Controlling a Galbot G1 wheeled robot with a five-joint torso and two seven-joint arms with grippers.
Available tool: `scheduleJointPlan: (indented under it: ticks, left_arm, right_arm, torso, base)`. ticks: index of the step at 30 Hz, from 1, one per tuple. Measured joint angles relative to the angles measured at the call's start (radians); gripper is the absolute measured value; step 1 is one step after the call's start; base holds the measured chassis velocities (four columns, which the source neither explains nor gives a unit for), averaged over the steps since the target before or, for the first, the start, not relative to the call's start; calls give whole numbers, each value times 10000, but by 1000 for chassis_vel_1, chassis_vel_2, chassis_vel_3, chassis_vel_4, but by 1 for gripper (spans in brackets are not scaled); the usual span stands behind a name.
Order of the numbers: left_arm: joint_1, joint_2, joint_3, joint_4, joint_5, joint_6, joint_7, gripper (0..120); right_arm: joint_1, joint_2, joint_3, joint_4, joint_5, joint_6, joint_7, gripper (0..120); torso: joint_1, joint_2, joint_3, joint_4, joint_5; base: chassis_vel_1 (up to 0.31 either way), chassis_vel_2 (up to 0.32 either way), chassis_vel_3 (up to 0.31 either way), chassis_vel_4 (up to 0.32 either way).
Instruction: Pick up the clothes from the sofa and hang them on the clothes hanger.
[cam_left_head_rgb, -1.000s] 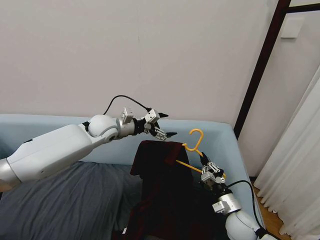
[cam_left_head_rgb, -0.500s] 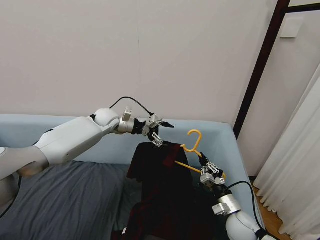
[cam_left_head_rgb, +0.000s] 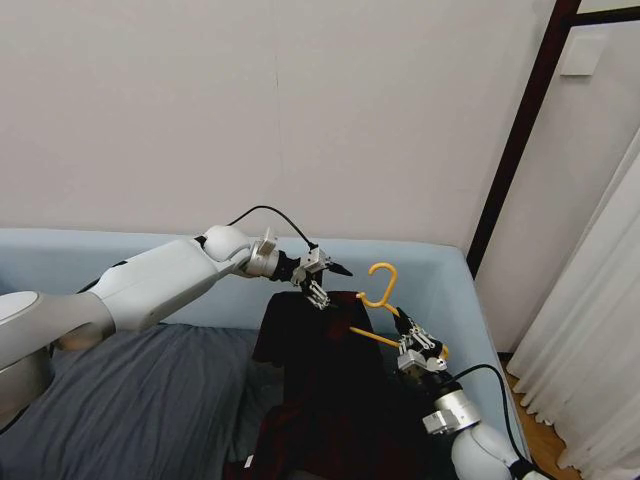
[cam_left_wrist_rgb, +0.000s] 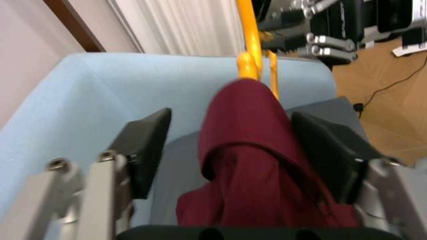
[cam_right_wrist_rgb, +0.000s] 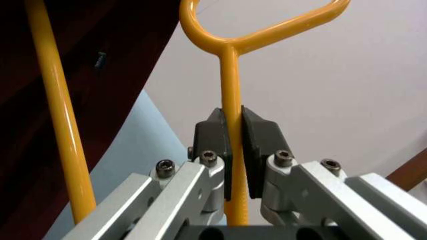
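Hanger (cam_left_head_rgb: 381, 287), yellow, clenched by R gripper (cam_left_head_rgb: 413, 345) near right end of sofa (cam_left_head_rgb: 445, 285); dark red garment (cam_left_head_rgb: 320, 390) draped on it. L gripper (cam_left_head_rgb: 330, 284) closing, jaws apart, straddling garment's top shoulder.

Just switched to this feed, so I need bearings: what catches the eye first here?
A dark red garment draped over a yellow hanger, above the pale blue sofa. The right gripper clamps the hanger's stem beneath the hook; the left gripper sits at the garment's top fold, jaws open on either side.
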Motion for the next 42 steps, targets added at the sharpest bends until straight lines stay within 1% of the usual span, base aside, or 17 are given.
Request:
scheduleJointPlan:
  ticks: [1, 2, 6, 7, 10, 11, 15, 21, 33, 35, 36, 38, 41, 42]
  left_arm:
    - [0, 0, 0, 0, 0, 0, 0, 68]
    - [23, 3, 37, -39, 14, -2, -64, 62]
    - [116, 89, 166, -349, 12, -13, -253, 45]
    - [116, 89, 166, -349, 12, -13, -253, 45]
    - [204, 110, 194, -428, 4, -13, -254, 30]
    - [204, 110, 194, -428, 4, -13, -254, 30]
    - [236, 87, 197, -406, -7, -2, -254, 12]
    - [263, 129, 197, -442, -16, 11, -246, 11]
    - [571, 560, 32, -962, -78, 46, -450, 11]
    - [678, 654, -53, -1018, -93, 48, -540, 11]
    - [678, 654, -53, -1018, -93, 48, -540, 11]
    - [779, 780, -159, -1050, -184, 68, -642, 11]
    - [884, 865, -338, -1097, -287, 59, -750, 11]
    - [884, 865, -338, -1097, -287, 59, -750, 11]
  right_arm:
    - [0, 0, 0, 0, 0, 0, 0, 4]
    - [11, -5, 0, -16, -49, 26, 0, 4]
    - [1, 2, 82, -134, -518, 272, 17, 4]
    - [1, 2, 82, -134, -518, 272, 17, 4]
    - [-7, 22, 108, -202, -662, 380, 40, 4]
    - [-7, 22, 108, -202, -662, 380, 40, 4]
    - [12, 45, 110, -223, -747, 438, 48, 4]
    - [-12, 66, 135, -220, -823, 476, 59, 4]
    - [-128, -52, 176, 108, -808, 430, 24, 4]
    - [-195, -105, 220, 302, -643, 348, 20, 13]
    - [-195, -105, 220, 302, -643, 348, 20, 13]
    - [-339, -216, 270, 457, -475, 252, 26, 22]
    - [-552, -364, 307, 811, -307, 243, -20, 36]
    - [-552, -364, 307, 811, -307, 243, -20, 36]
  torso:
    - [0, 0, 0, 0, 0]
    - [0, 0, 0, 1, 0]
    - [0, 0, 0, -1, 0]
    - [0, 0, 0, -1, 0]
    - [0, 0, 0, 0, 0]
    - [0, 0, 0, 0, 0]
    - [0, 0, 0, -1, 0]
    - [0, 0, 0, 0, 0]
    - [0, 1, 0, -1, 0]
    - [0, 0, 0, 0, -1]
    - [0, 0, 0, 0, -1]
    - [0, 0, 0, 2, -3]
    - [0, 0, -1, -2, -2]
    - [0, 0, -1, -2, -2]
  base:
    - [0, 0, 0, 0]
    - [0, 0, 0, 0]
    - [0, 0, 0, 0]
    - [0, 0, 0, 0]
    - [0, 0, 0, 0]
    - [0, 0, 0, 0]
    - [0, 0, 0, 0]
    - [0, 0, 0, 0]
    - [0, 0, 0, 0]
    - [0, 0, 0, 0]
    - [0, 0, 0, 0]
    - [0, 0, 0, 0]
    - [0, 0, 0, 0]
    - [0, 0, 0, 0]
